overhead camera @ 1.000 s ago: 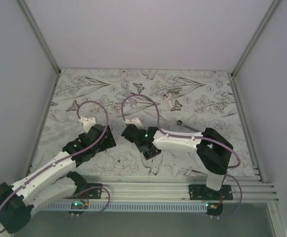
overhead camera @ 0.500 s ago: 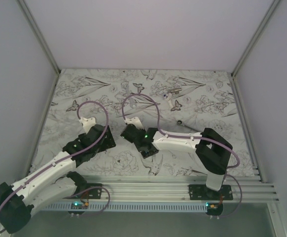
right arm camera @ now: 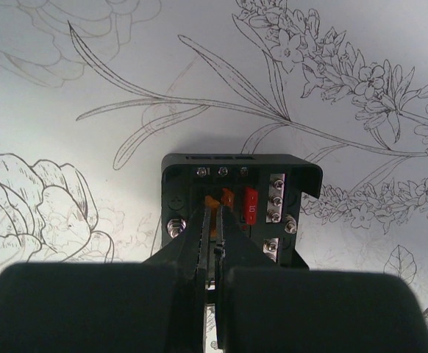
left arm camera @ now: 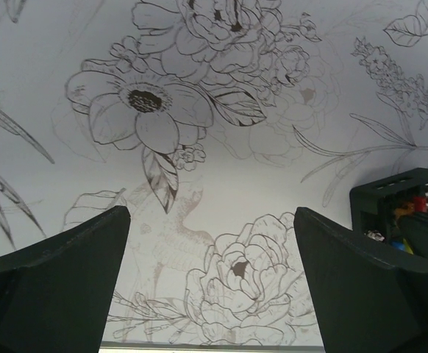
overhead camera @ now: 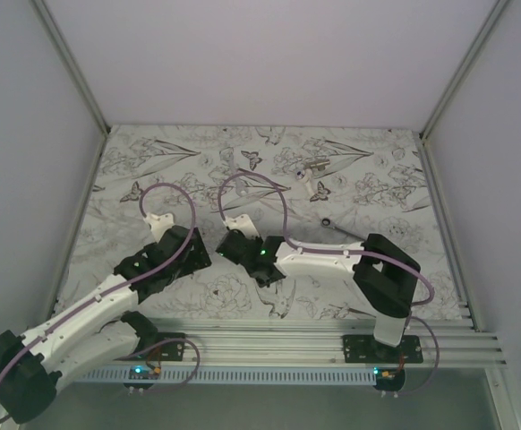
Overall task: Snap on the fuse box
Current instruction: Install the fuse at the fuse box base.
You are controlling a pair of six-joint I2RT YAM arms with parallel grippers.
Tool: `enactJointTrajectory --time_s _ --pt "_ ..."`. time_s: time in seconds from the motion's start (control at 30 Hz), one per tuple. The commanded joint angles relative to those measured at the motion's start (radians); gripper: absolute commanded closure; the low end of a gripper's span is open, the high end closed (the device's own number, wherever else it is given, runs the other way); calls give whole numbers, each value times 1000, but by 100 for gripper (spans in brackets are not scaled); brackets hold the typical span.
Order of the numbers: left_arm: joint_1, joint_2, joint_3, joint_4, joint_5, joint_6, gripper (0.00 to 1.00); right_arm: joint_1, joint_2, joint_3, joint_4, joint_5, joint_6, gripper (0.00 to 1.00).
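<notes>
Since the right gripper (right arm camera: 212, 220) is pressed together, tips inside the fuse box (right arm camera: 240, 180) on the mat (right arm camera: 67, 81), I'd push straight down, evenly. The left gripper (left arm camera: 212, 283), spread wide just beside it, could brace.

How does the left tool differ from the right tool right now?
The left tool is wide open; the right tool is all but shut. The left tool hangs over the flowered sheet, with the fuse box off to its side; the right tool's tips reach into that box, by an orange fuse. Both have dark fingers.
</notes>
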Motion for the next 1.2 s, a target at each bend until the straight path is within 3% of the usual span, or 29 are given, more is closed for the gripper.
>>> enactJointTrajectory --time_s 0.0,0.17,0.37,0.57,1.17 --pt "12 22 -18 56 103 -44 4 17 7 -62 -76 -95 -13 100" --pt "55 146 -81 239 332 -118 9 17 26 -69 23 -216 -36 100" --pt "102 315 -153 513 578 -229 24 12 54 -83 66 -264 -30 100" --pt "102 396 -158 633 646 -255 41 2 43 -114 109 -295 -20 100" --pt "95 527 -147 665 694 -269 100 -4 90 -104 125 -343 -14 100"
